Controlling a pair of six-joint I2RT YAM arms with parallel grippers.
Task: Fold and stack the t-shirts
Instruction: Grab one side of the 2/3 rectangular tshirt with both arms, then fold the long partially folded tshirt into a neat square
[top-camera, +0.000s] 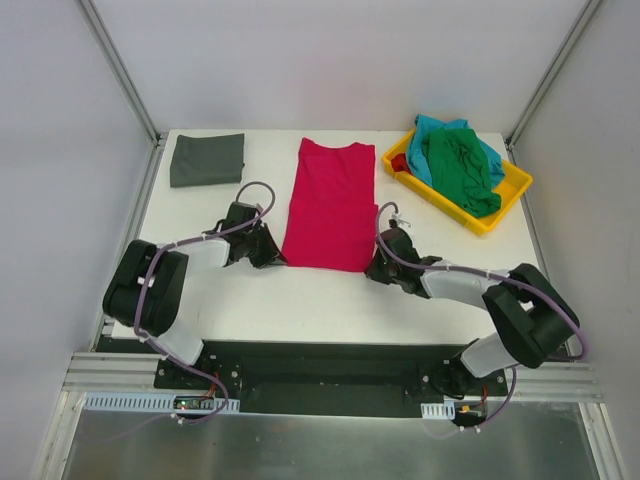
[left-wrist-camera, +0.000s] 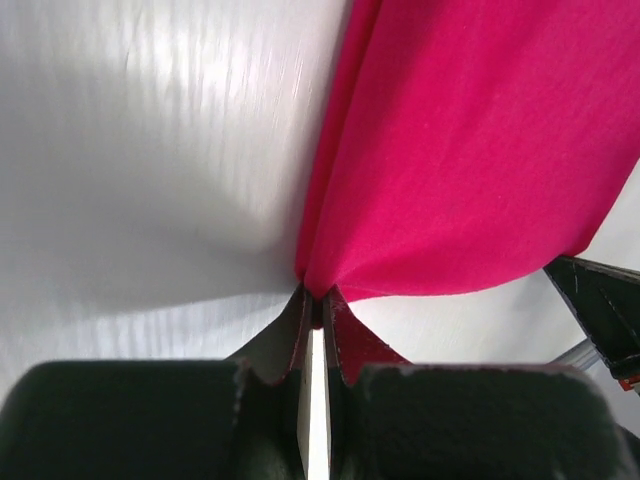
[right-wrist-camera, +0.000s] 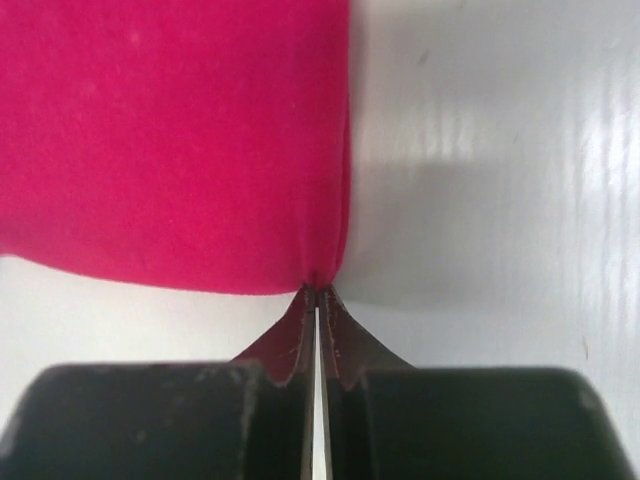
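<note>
The red t-shirt (top-camera: 330, 205) lies flat in the middle of the table (top-camera: 300, 300). The left gripper (left-wrist-camera: 316, 300) and right gripper (right-wrist-camera: 318, 292) each pinch a near corner. Both bites look thin, so a corner may slip free on lifting and leave the fold crooked.

crimson t-shirt (top-camera: 330, 205) flat centre, grey t-shirt (top-camera: 207, 159) folded far-left, green t-shirt (top-camera: 462, 170) in tray (top-camera: 512, 190)
</note>
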